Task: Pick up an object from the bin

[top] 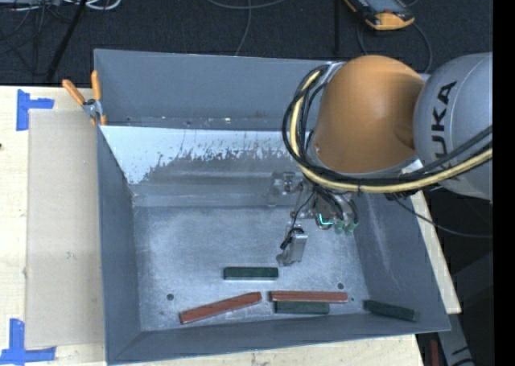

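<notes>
Grey metal bin point(181, 228), floor mostly bare and scuffed, a few flat bars lying along the near side. Leftmost: reddish-brown bar point(220, 307), lying flat, slightly tilted with its right end higher in the view, close to the near wall. Just up and right of it, apart from it: dark green bar point(250, 273), flat, level, alone on the mid floor. Gripper point(291, 250) is just above and to the right of that bar's right end, pointing down towards the floor; cannot tell if it touches the bar or the floor. Claw state: cannot tell how far open it is or whether it has hold of anything. Below the gripper, near the front wall: second reddish-brown bar point(310, 297) with a second dark green bar point(302, 307) right alongside it, the two touching or nearly so. Further right, at the foot of the right wall: dark bar point(389, 309), tilted, apart from the rest. Above the gripper: orange cover point(366, 115) on the wrist, looped cables point(299, 135) round it, grey arm point(463, 111) coming in from the right.
</notes>
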{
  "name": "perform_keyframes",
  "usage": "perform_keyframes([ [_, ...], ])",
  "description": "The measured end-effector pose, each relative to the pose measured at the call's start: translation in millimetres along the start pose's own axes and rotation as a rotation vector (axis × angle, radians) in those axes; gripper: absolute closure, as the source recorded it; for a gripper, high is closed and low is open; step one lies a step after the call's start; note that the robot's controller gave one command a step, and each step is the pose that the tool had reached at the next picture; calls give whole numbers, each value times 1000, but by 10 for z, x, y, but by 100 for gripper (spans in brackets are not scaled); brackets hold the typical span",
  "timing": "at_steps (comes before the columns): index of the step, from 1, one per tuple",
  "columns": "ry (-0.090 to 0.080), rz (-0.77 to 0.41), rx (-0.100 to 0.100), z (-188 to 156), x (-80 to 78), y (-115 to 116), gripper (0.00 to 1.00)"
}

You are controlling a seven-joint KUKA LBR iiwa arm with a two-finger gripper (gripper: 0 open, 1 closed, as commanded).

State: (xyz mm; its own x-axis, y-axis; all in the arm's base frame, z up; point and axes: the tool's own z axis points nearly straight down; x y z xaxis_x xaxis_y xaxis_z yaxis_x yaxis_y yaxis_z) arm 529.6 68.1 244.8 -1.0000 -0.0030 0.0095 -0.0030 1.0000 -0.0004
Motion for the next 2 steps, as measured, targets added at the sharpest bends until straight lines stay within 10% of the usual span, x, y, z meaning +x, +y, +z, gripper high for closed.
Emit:
perform_keyframes([
  [1, -1, -482, 1, 1780, 234, 146, 0],
  [2, -8, -477, 1, 1754, 214, 145, 100],
])
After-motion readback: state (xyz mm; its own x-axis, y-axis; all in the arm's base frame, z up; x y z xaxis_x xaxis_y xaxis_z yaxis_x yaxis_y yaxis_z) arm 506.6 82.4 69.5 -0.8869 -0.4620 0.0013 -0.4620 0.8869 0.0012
